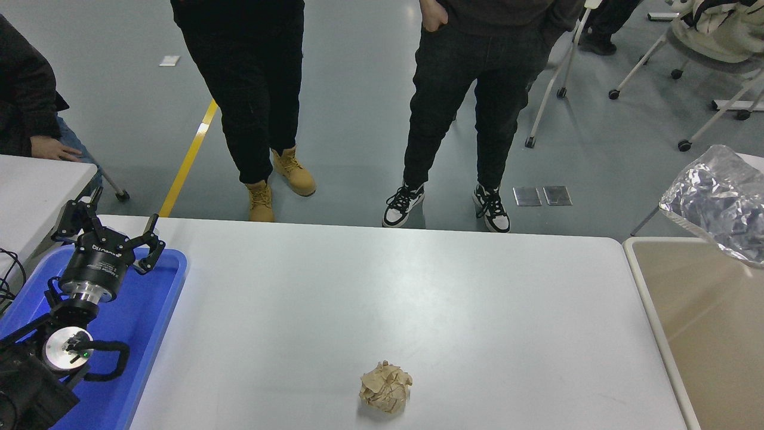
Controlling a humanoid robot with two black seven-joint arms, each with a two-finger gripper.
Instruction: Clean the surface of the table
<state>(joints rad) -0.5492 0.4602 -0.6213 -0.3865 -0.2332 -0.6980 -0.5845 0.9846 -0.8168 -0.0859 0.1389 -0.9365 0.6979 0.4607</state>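
Note:
The white table surface fills the middle of the head view. A crumpled ball of brown paper lies on it near the front edge, about midway between left and right. My left gripper is parked at the lower left above the blue tray, its fingers spread open and empty. The right arm and its gripper are out of view.
A beige bin with a white rim stands against the table's right edge, with a crinkled clear plastic bag above it. Two people stand beyond the far edge. A smaller white table and a person's hand are at the left.

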